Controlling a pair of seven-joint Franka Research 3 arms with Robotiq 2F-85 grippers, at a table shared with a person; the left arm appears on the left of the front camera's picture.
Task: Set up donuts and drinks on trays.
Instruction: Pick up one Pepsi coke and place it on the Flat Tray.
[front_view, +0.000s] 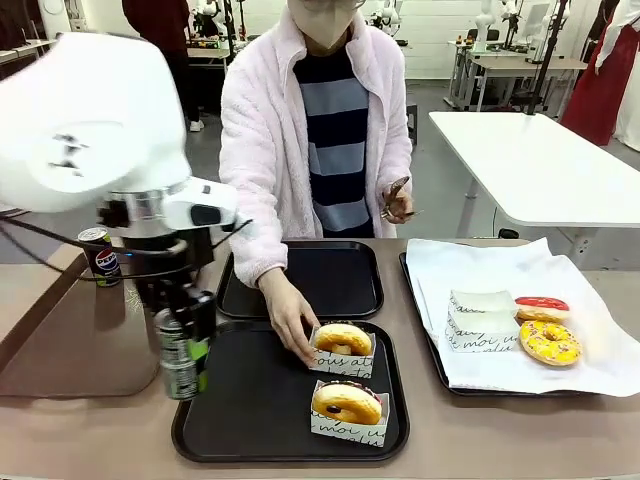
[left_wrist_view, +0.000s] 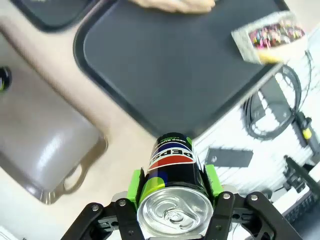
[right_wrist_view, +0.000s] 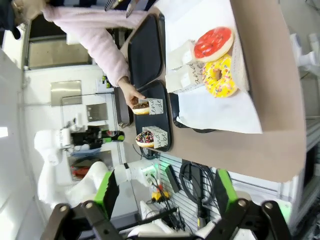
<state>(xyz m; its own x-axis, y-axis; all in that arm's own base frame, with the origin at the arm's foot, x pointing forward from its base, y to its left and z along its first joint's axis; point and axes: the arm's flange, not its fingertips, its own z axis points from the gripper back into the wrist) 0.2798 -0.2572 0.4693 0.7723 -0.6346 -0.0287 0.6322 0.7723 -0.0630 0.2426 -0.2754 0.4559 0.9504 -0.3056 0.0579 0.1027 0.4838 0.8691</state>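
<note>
A Pepsi can (front_view: 183, 355) is clamped between the green pads of the left gripper (left_wrist_view: 173, 181), at nine o'clock of the near black tray (front_view: 250, 400), just off its rim. Toward that tray's three o'clock stand a near boxed donut (front_view: 347, 403) and a far boxed donut (front_view: 343, 340), which a person's hand (front_view: 288, 320) touches. The right gripper (right_wrist_view: 165, 192) has its jaws apart, holding nothing. A second can (front_view: 99, 255) stands at ten o'clock.

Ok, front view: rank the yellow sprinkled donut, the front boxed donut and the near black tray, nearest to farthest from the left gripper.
1. Near black tray: left edge just beside the left gripper.
2. Front boxed donut: right front of that tray.
3. Yellow sprinkled donut: far right, on the white paper.
</note>
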